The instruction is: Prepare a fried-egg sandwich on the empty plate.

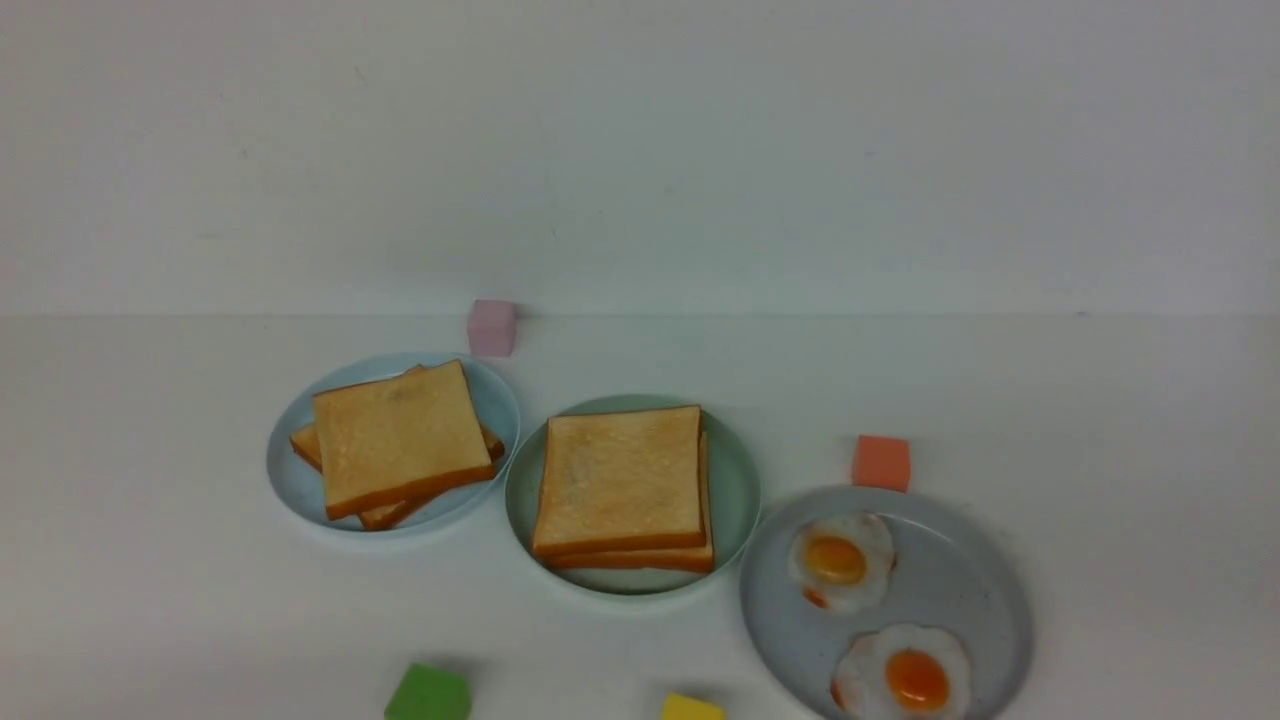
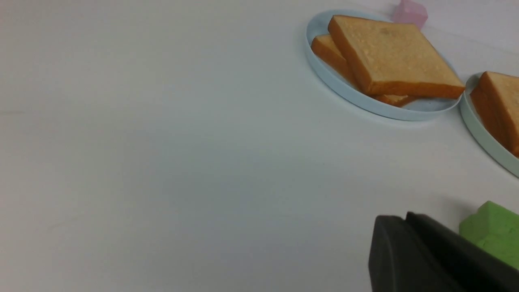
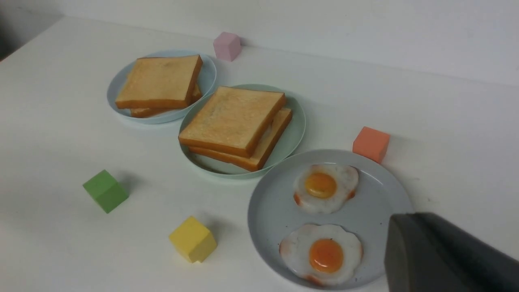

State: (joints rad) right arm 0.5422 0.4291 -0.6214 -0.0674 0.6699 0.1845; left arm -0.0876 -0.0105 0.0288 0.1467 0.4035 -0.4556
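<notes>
My left gripper (image 2: 405, 243) shows only as a matte black wedge in its wrist view, fingers pressed together on nothing, low over bare table just beside the green cube (image 2: 492, 235). My right gripper (image 3: 425, 251) is the same dark blunt shape, also closed and empty, hanging high above the table.

I place everything else from the mint plate (image 1: 735, 500), a round, smooth dish with a raised rim in the middle of the white table (image 1: 1150, 450). On it sits the sandwich (image 1: 620, 485): two square golden toast slices with darker crusts, stacked nearly flush, the lower one peeking out on the right and near sides. I cannot tell whether an egg lies between them.

Left of it, rims almost touching, the blue plate (image 1: 290, 470) carries two more slices (image 1: 400, 435), the top one skewed over the lower. Right and nearer, the grey plate holds two glossy white eggs (image 1: 840, 560) with orange yolks. An orange cube (image 1: 881, 462) stands just behind that plate, a pink cube (image 1: 492, 327) behind the blue one at the wall, and a yellow cube (image 1: 690, 708) near the front edge. Wide open table lies far left and far right.
</notes>
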